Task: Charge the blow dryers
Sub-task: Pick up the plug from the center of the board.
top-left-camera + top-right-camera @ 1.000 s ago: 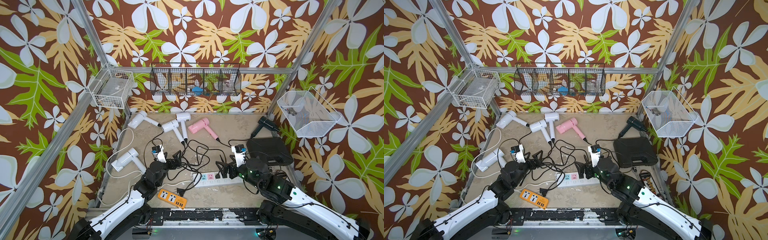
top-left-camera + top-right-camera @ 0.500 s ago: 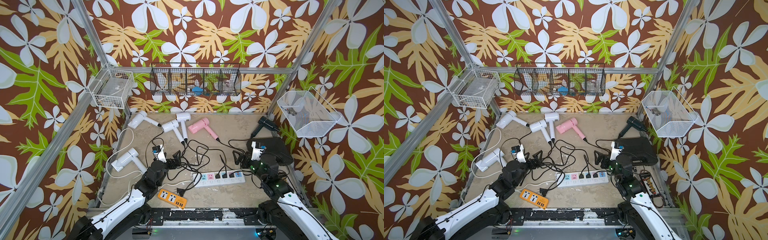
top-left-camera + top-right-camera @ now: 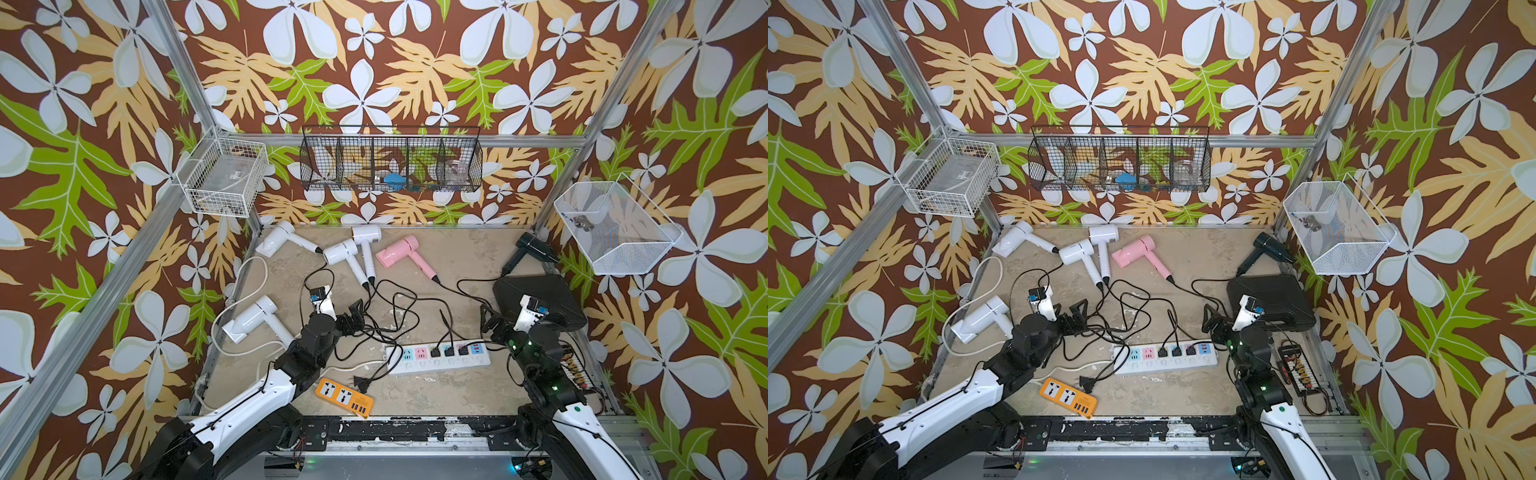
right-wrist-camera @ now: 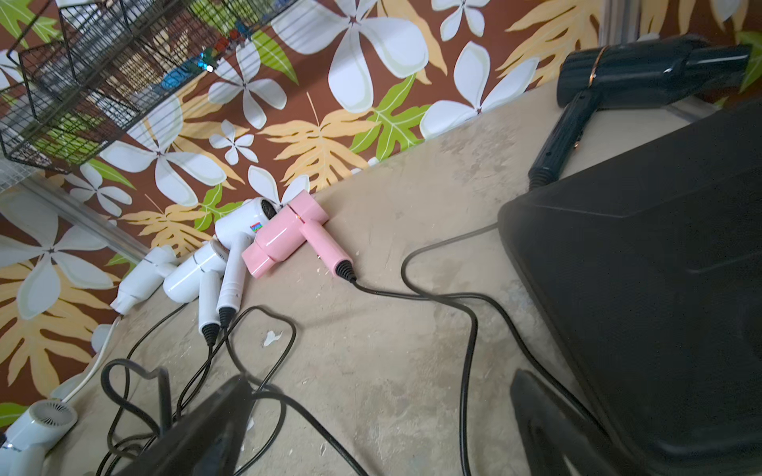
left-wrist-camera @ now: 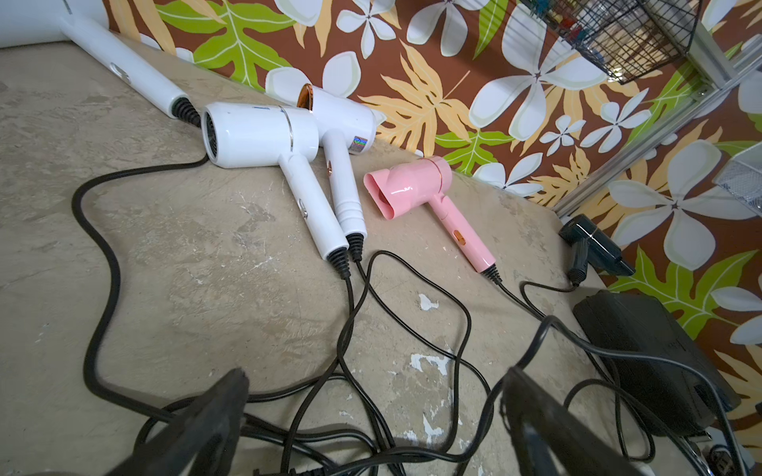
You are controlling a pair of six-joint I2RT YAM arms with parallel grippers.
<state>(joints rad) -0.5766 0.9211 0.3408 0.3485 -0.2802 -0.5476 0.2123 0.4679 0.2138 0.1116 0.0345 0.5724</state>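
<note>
Three white blow dryers (image 3: 345, 253) lie together at the back of the table, with a pink one (image 3: 399, 251) beside them. Another white one (image 3: 253, 320) lies at the left and a black one (image 3: 532, 249) in the back right corner. Their black cords tangle mid-table. Black plugs sit in the long white power strip (image 3: 440, 357), and one loose plug (image 3: 359, 382) lies by the orange strip (image 3: 345, 397). My left gripper (image 3: 353, 318) (image 5: 373, 373) hangs open over the cord tangle. My right gripper (image 3: 490, 322) (image 4: 381, 377) is open and empty, beside the black case.
A black case (image 3: 536, 299) lies at the right, with a small connector board (image 3: 573, 365) near the right edge. A thick white cable (image 3: 257, 266) loops along the left wall. Wire baskets (image 3: 390, 162) hang on the back and side walls.
My right arm has pulled back from over the white power strip to the right, next to the black case, uncovering the plugs in the strip. The left arm has barely moved.
</note>
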